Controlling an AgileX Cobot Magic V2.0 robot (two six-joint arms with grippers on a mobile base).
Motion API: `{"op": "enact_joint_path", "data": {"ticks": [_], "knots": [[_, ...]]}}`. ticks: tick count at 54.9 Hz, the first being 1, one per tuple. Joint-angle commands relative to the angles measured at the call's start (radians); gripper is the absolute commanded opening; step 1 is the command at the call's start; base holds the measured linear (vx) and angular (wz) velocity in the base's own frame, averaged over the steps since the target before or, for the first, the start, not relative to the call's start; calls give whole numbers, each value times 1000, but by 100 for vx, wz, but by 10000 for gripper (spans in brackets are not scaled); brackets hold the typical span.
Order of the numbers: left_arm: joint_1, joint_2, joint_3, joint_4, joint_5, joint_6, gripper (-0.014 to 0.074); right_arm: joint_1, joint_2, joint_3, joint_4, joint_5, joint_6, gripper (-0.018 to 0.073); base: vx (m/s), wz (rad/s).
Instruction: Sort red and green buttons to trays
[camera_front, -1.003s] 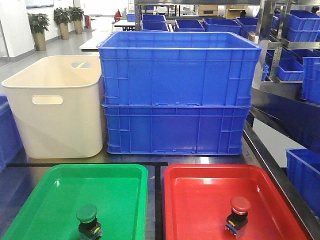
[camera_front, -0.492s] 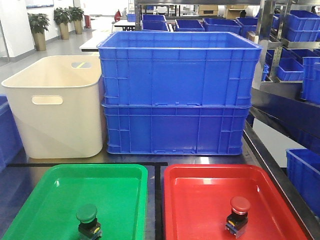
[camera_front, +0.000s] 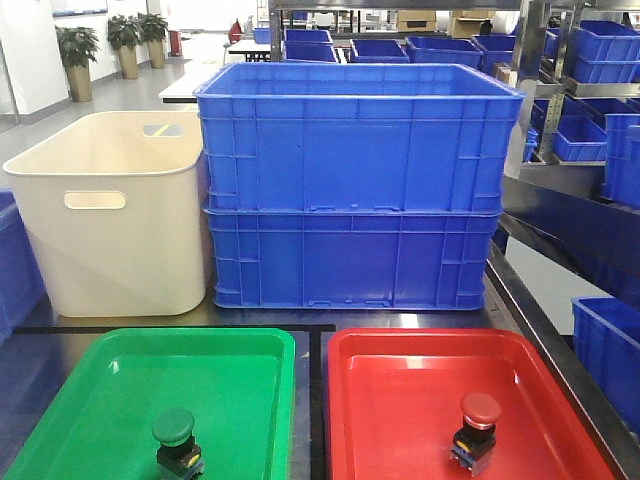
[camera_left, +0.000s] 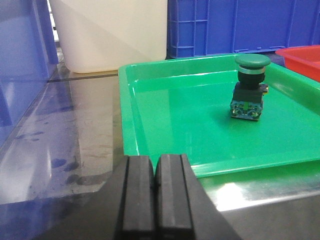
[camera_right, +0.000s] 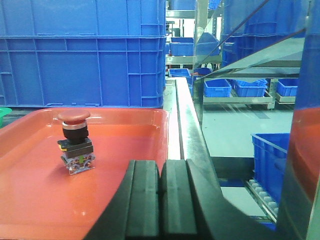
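Sorting apparently done: green button (camera_front: 175, 436) upright in green tray (camera_front: 120, 375), red button (camera_front: 476, 421) upright in red tray (camera_front: 400, 370). Left gripper (camera_left: 155, 187) and right gripper (camera_right: 160, 192) both closed, empty, well clear of buttons. Next: likely nothing beyond retreat.

You're in a warehouse or factory floor: stacked blue plastic crates (camera_front: 355, 185) fill your bench (camera_front: 310, 318), metal racking (camera_front: 590, 120) holds more blue bins (camera_front: 605, 50), and potted plants (camera_front: 125, 40) line the aisle behind.

Two trays lie side by side on the tabletop (camera_front: 310, 318), the left tray (camera_front: 120, 375) holding one button (camera_front: 177, 436), the right tray (camera_front: 410, 370) another (camera_front: 476, 425). Behind them stand a tub (camera_front: 110, 215), left, and two stacked bins (camera_front: 355, 190), right.
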Motion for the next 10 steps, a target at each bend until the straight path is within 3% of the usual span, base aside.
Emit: {"op": "enact_joint_path", "data": {"ticks": [1, 10], "knots": [[-2, -12, -26, -5, -80, 0, -4, -5, -9, 14, -7, -68, -4, -12, 0, 0], [-2, -12, -26, -5, -80, 0, -4, -5, -9, 14, -7, -67, -4, -12, 0, 0]]}}
